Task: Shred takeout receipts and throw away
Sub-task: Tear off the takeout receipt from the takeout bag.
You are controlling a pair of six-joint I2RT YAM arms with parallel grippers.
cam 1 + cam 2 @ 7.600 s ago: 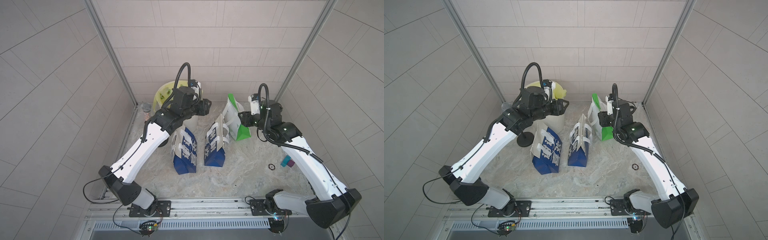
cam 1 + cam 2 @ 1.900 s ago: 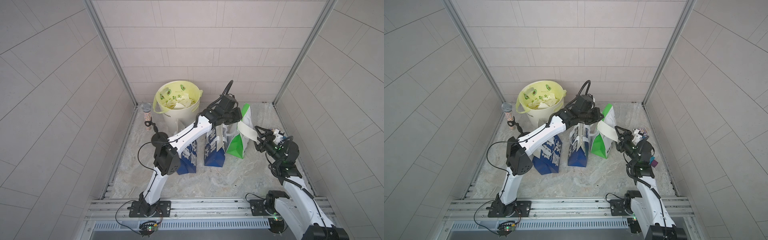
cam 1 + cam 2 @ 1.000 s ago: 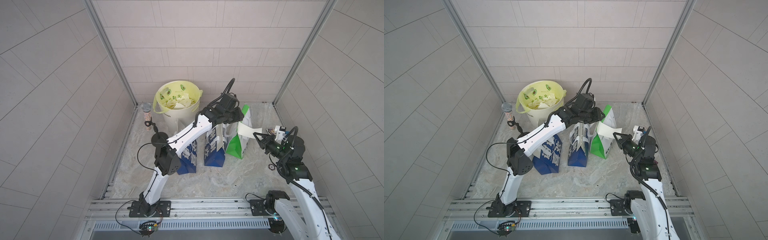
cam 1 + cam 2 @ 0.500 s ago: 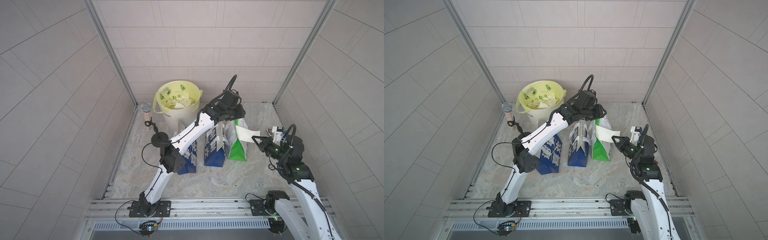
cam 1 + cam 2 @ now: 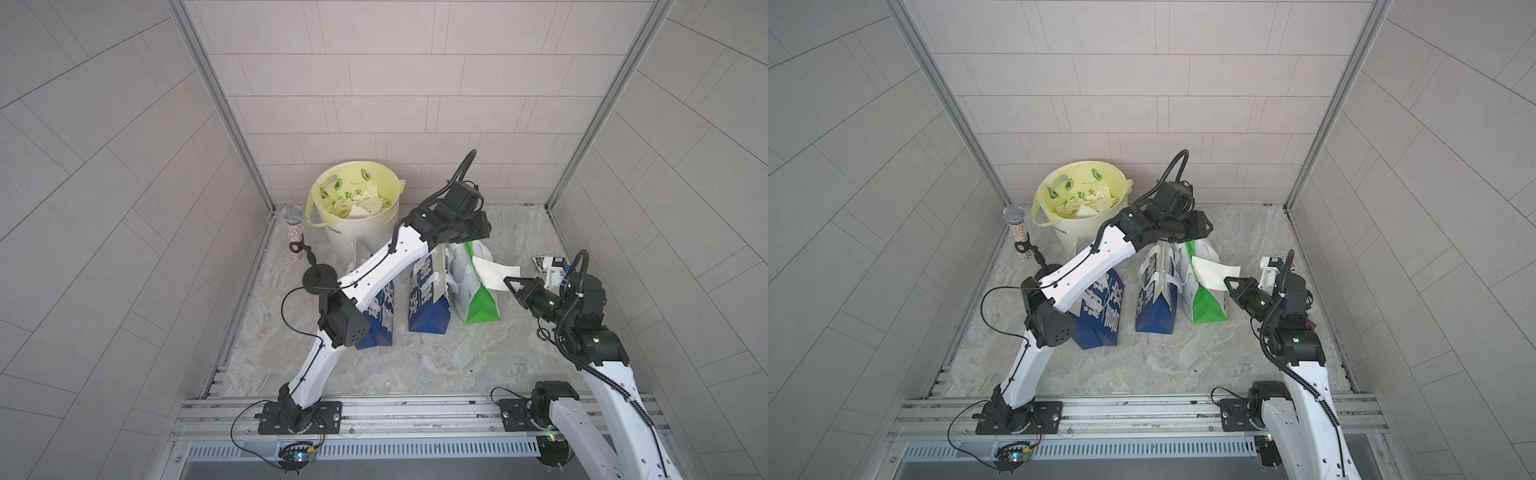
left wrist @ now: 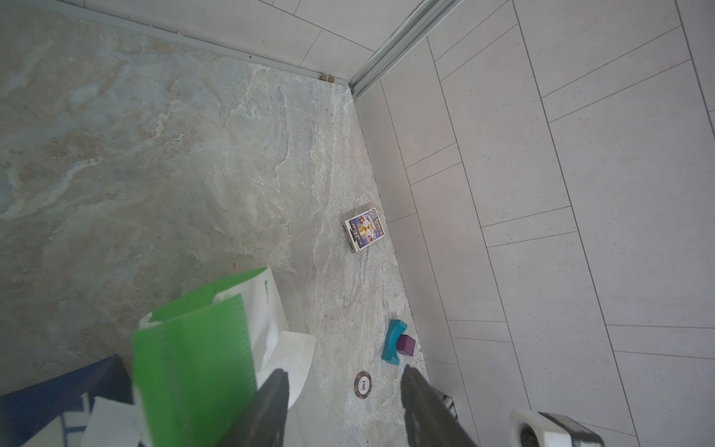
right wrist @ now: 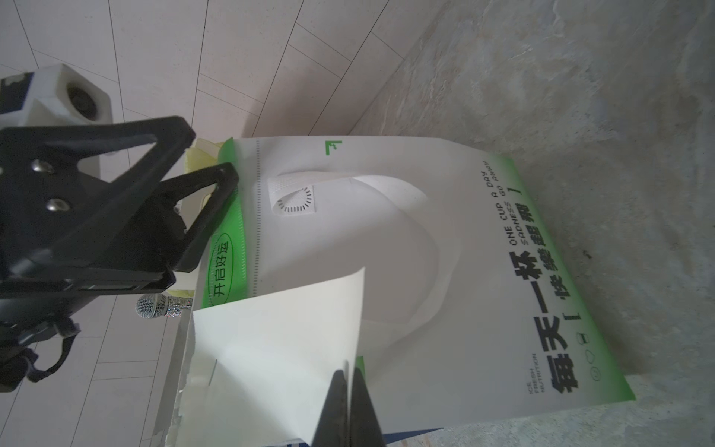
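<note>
My right gripper (image 7: pixel 346 377) is shut on a corner of a white takeout receipt (image 7: pixel 278 348), held in the air beside the green-and-white bag (image 7: pixel 483 271). In both top views the receipt (image 5: pixel 494 272) (image 5: pixel 1212 270) stretches from the bag's top (image 5: pixel 478 299) to the right gripper (image 5: pixel 508 281). My left gripper (image 6: pixel 342 373) hangs open over the bag's top edge (image 6: pixel 193 348) with only floor between its fingers; one finger is close beside the green rim. The yellow-lined bin (image 5: pixel 357 237) at the back holds several white scraps (image 5: pixel 357 205).
Two blue bags (image 5: pixel 428 299) (image 5: pixel 378 320) stand left of the green one. A microphone on a stand (image 5: pixel 293 232) is at the back left. By the right wall lie a card box (image 6: pixel 363 228), teal and purple blocks (image 6: pixel 398 342) and a poker chip (image 6: pixel 363 384).
The left gripper has opened and let go of the green bag, which went from tilted to upright. The right gripper kept the receipt and drew it slightly forward.
</note>
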